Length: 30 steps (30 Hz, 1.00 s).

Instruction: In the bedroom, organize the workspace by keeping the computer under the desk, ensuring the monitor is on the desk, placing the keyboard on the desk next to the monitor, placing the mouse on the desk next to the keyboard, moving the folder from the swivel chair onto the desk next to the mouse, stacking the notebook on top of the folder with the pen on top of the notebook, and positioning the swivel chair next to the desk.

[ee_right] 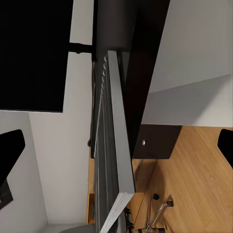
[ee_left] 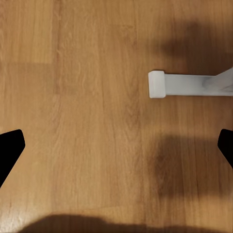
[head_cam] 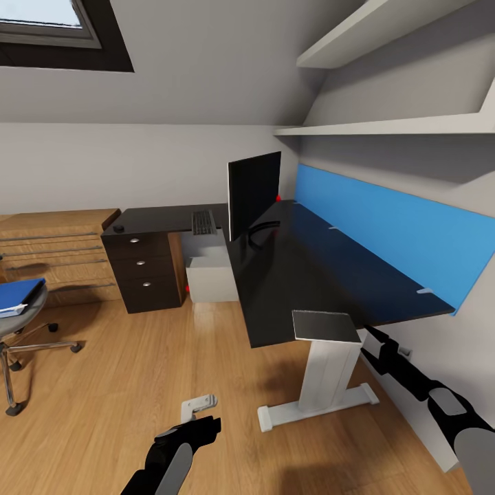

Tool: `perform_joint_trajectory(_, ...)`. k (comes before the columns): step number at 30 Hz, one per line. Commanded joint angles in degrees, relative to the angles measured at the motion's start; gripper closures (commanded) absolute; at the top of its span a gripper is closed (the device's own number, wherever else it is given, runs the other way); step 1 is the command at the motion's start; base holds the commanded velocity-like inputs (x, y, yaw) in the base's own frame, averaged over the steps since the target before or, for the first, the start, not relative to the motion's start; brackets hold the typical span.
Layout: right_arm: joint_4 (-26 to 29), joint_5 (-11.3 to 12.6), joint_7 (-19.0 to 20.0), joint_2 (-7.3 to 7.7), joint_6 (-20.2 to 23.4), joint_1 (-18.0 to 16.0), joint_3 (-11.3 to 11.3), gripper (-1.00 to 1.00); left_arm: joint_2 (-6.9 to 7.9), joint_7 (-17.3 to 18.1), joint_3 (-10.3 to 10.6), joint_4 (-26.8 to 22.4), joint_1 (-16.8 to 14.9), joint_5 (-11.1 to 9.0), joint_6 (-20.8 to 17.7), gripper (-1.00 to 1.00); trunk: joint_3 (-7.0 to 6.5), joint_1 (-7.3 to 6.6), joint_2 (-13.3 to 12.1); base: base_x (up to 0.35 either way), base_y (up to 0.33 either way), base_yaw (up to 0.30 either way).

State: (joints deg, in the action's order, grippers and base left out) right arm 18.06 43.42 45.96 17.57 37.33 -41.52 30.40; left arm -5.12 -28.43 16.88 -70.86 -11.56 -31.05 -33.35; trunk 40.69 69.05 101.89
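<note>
— Starting nearest you: what are your tools doing?

— Your left tool (ee_left: 116,145) hangs over the light oak plank floor (ee_left: 73,97) with its fingers spread wide and nothing between them. The white foot of the worktop's leg (ee_left: 162,84) lies just ahead of it. Your right tool (ee_right: 119,145) is equally wide open. The thin grey-covered spiral notebook (ee_right: 114,145) shows edge-on between its fingertips, touching neither.

— Where does that notebook sit in the room?

— At the near end of the long glossy black worktop (head_cam: 309,268), above the white leg. It rests on the worktop.

— And further out?

— The flat bright blue folder (head_cam: 19,294) lies on the grey swivel chair (head_cam: 27,317), well to your left. The light grey-white tower computer (head_cam: 212,271) stands under the worktop. Beyond, the wide black monitor (head_cam: 253,192) stands upright with the slim black-keyed keyboard (head_cam: 203,222) beside it. The small black mouse (head_cam: 119,227) sits at the far corner.
</note>
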Motion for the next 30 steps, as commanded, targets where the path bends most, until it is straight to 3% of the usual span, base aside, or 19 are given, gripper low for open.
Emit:
perform_joint_trajectory(1, -0.04, 0.11, 0.04, -0.02, 0.33, -0.05, 0.19, -1.00, 0.01, -0.57, 0.08, -0.07, -0.04, -0.60, -0.07, -1.00, 0.05, -0.01, 0.03, 0.004, 0.000, 0.000)
perform_joint_trajectory(30, -0.13, -0.19, -0.40, -1.50, -0.06, -0.05, 0.19, -1.00, 0.02, -0.57, 0.08, -0.07, -0.04, -0.59, -0.06, -1.00, 0.05, -0.01, 0.03, 0.000, 0.000, 0.000)
